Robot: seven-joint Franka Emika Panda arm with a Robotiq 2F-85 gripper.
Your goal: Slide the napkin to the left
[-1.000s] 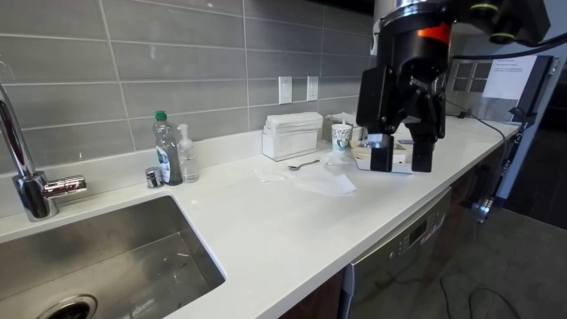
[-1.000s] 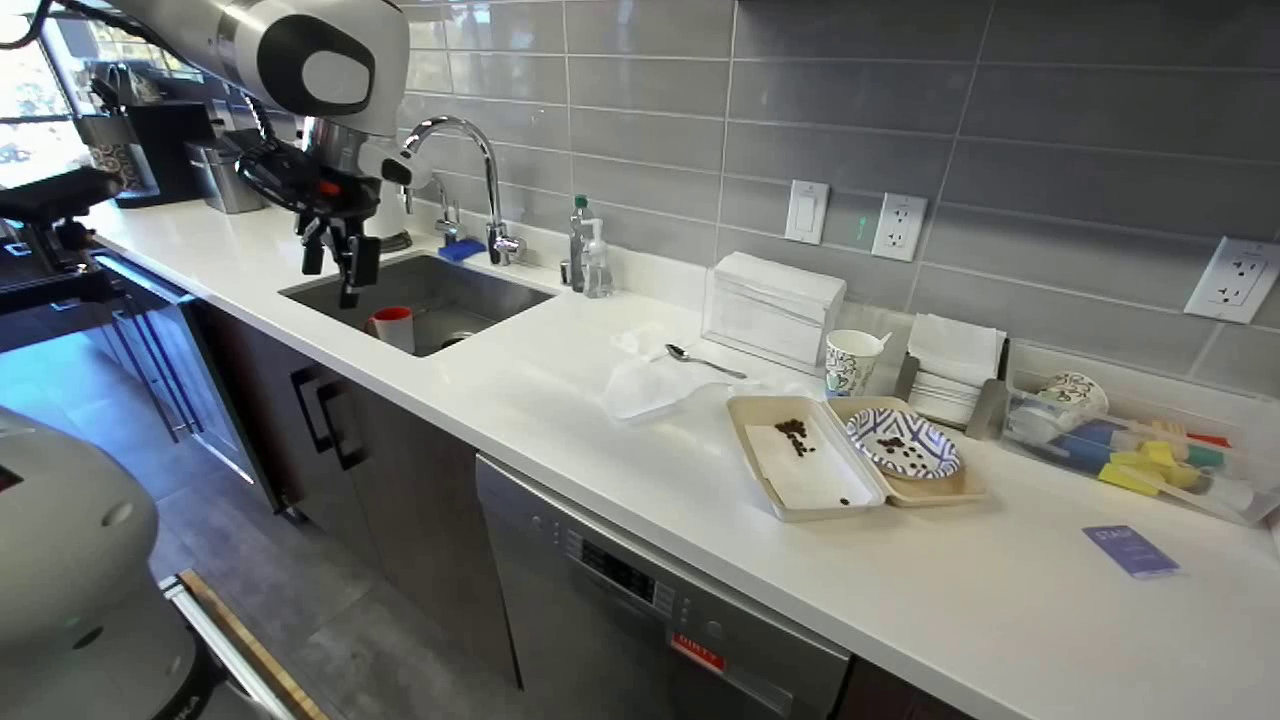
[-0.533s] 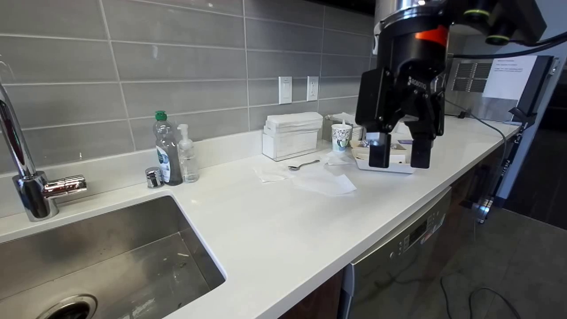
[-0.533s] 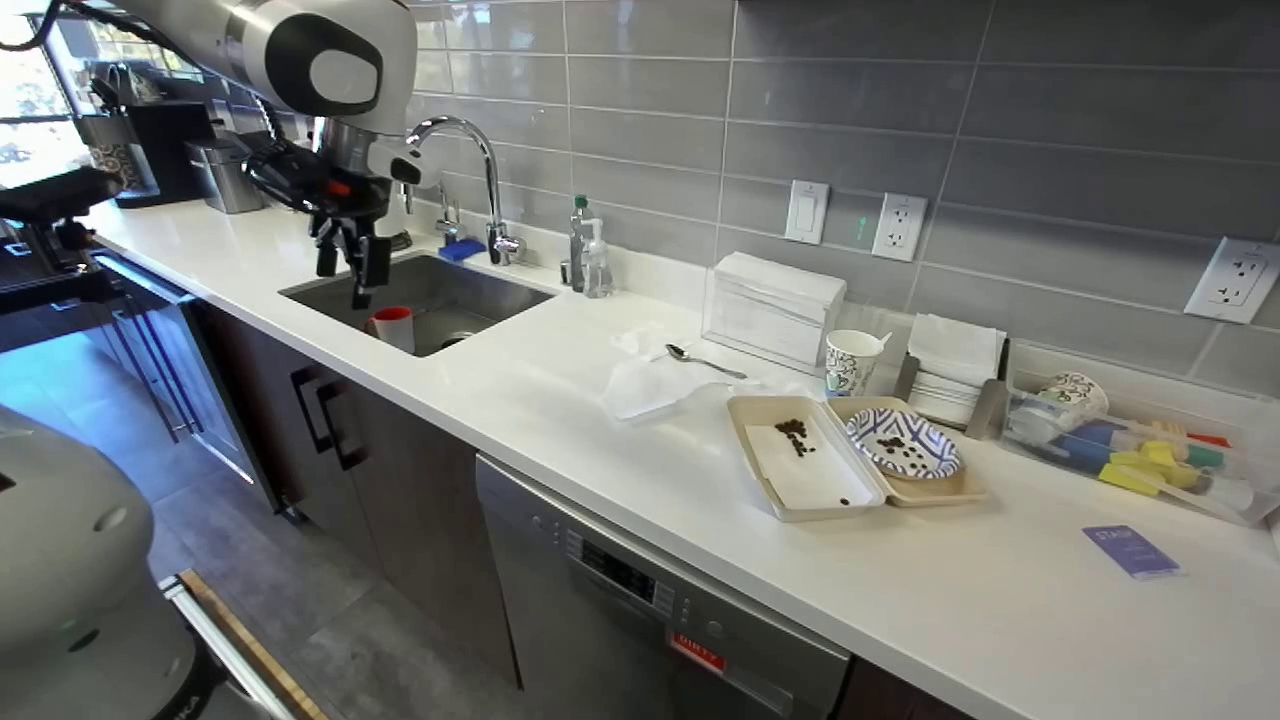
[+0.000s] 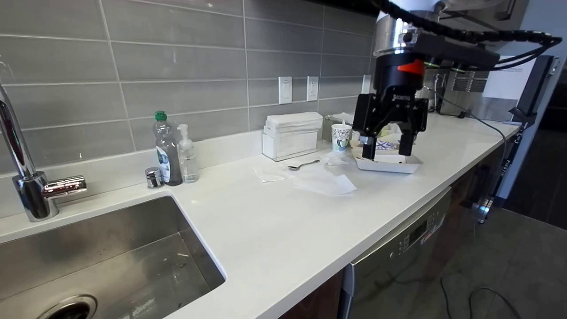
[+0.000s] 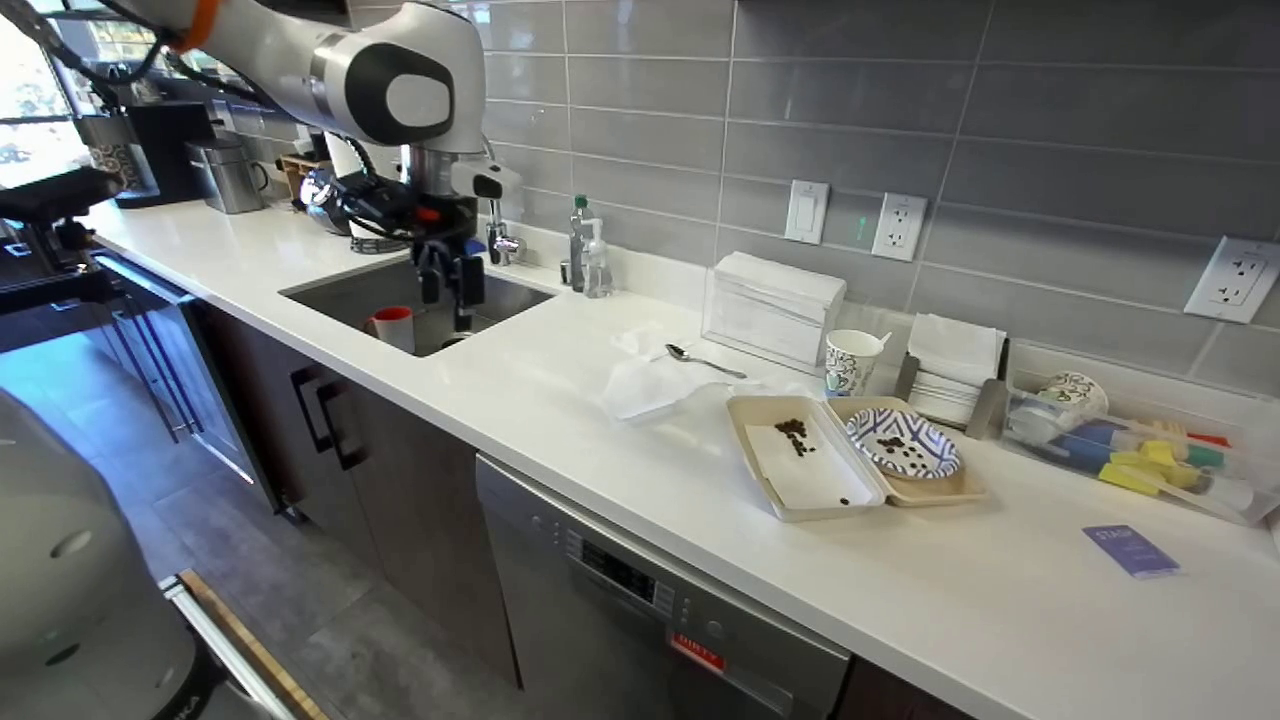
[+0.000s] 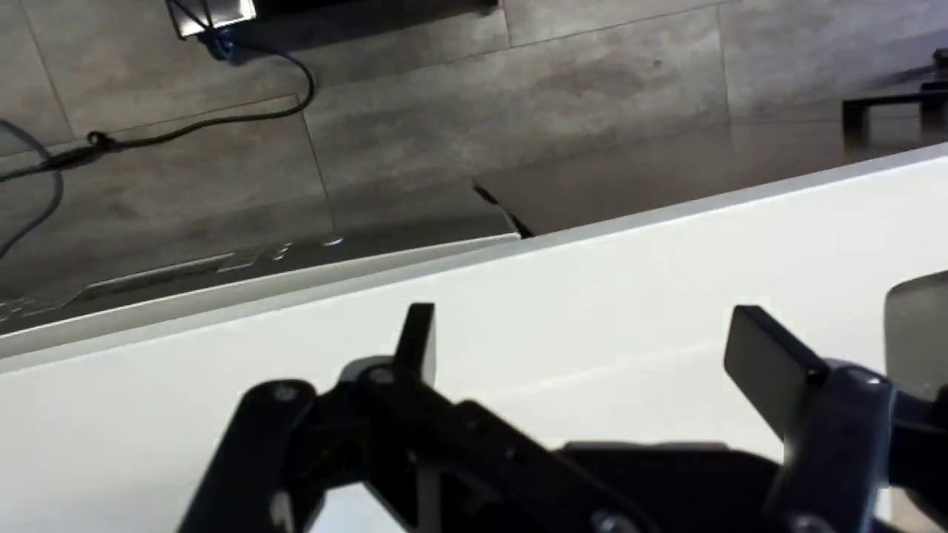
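Note:
The napkin, a thin flat white sheet, lies on the white counter. It shows in both exterior views (image 5: pixel 327 184) (image 6: pixel 640 388), with one corner slightly raised. A spoon (image 5: pixel 303 165) lies beside its back edge, and a smaller white scrap (image 5: pixel 269 174) lies near its left end. My gripper shows in both exterior views (image 5: pixel 387 151) (image 6: pixel 450 300), pointing down, open and empty, in the air above the counter and apart from the napkin. In the wrist view the open fingers (image 7: pixel 585 333) hang over white countertop. A faint line runs between them; I cannot tell if it is the napkin's edge.
A steel sink (image 6: pixel 320 290) holds a red-and-white mug (image 6: pixel 393 327). A paper towel box (image 6: pixel 775 308), a paper cup (image 6: pixel 850 362) and soap bottles (image 5: pixel 168 150) stand along the wall. An open takeout box (image 6: pixel 800 470) lies right of the napkin. The counter's front edge (image 7: pixel 474 255) shows in the wrist view.
The arm has moved along the counter, to the right in an exterior view, and the gripper is slightly lower there. It stays open. The napkin has not moved.

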